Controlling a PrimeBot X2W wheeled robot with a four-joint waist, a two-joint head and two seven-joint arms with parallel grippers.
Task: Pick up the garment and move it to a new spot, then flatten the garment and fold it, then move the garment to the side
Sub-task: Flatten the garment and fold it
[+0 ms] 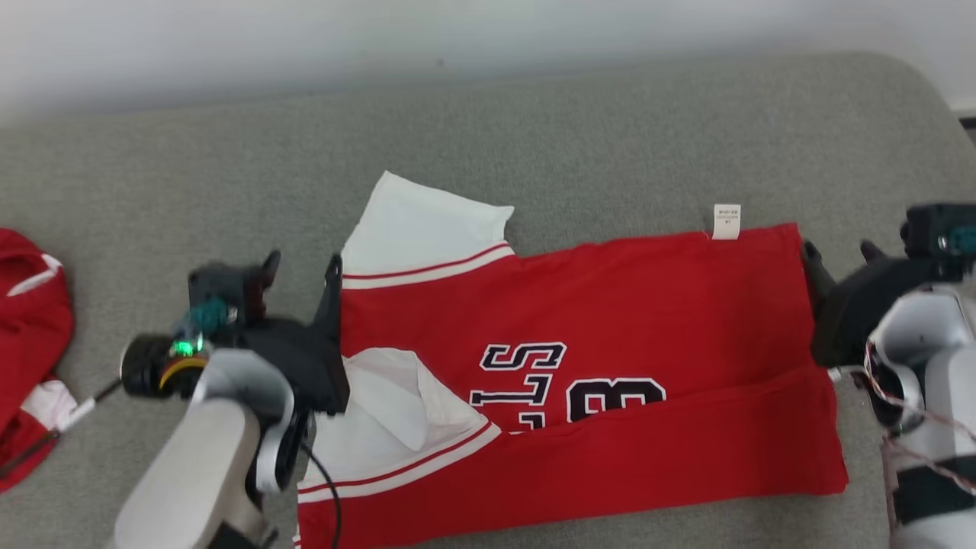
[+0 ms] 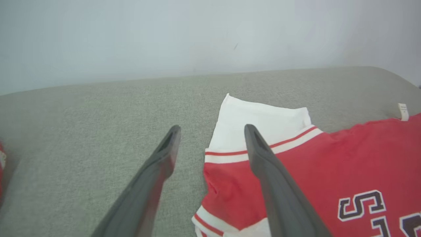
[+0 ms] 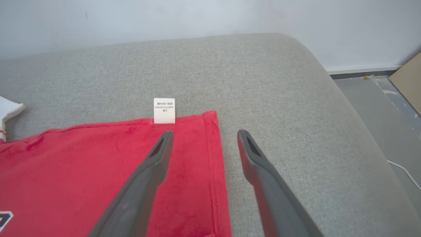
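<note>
The red garment (image 1: 610, 305) is lying spread across the middle of the grey padded surface (image 1: 534, 137), with its near edge folded up over part of the dark lettering. The left gripper (image 1: 302, 274) is hovering at the garment's left end, beside the white sleeve (image 1: 419, 229), released and grasping nothing. The right gripper (image 1: 839, 250) is hanging at the garment's right hem, near the white label (image 1: 727, 221), also released and empty. Another red piece of clothing (image 1: 30, 343) is lying well to the garment's left.
</note>
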